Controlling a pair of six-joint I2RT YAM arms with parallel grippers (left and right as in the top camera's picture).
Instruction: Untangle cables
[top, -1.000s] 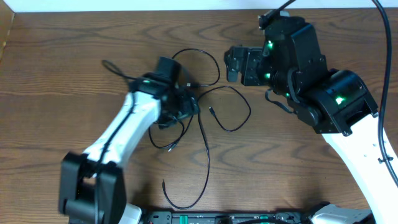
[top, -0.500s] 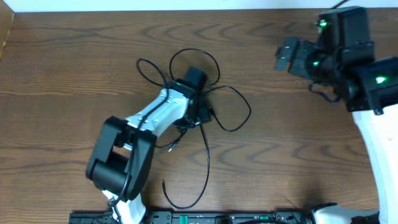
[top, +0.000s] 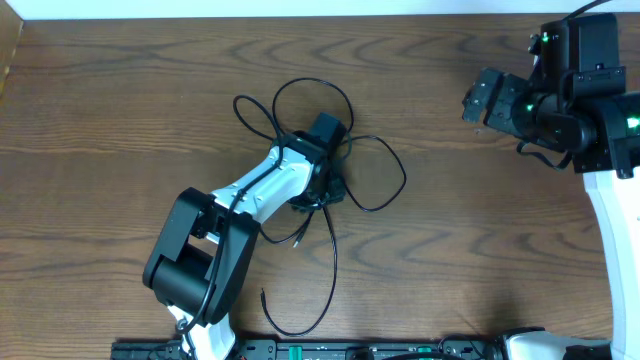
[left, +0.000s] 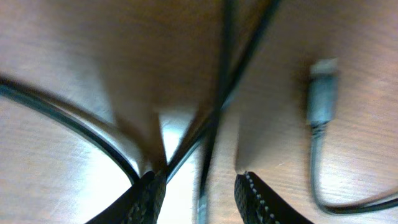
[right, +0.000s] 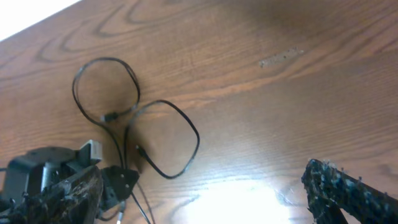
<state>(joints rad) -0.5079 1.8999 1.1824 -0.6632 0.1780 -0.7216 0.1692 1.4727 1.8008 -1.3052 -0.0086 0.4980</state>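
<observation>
From above, the counter (top: 120, 120) is dark brown wood with strong grain, and a pale strip (top: 300, 8) runs along its far edge. The cables (top: 334, 262) lie near the middle as thin black loops (I see only black ones), and one long strand goes toward the near edge. The left arm (top: 260, 185) reaches diagonally from the near side. The left end effector (top: 325, 190) is down where the loops cross. The right arm (top: 600, 110) stands at the far right, and the right end effector (top: 482, 100) is well apart from the cables.

The left wrist view is blurred. Two black strands cross just ahead of the fingers (left: 146, 199). These stand partly apart with one strand between them, and I cannot confirm a tight grip. A small plug (left: 323, 87) lies to the right.

In the right wrist view the fingertips (right: 348, 190) are spread wide and hold nothing, with the loops lying beyond.
</observation>
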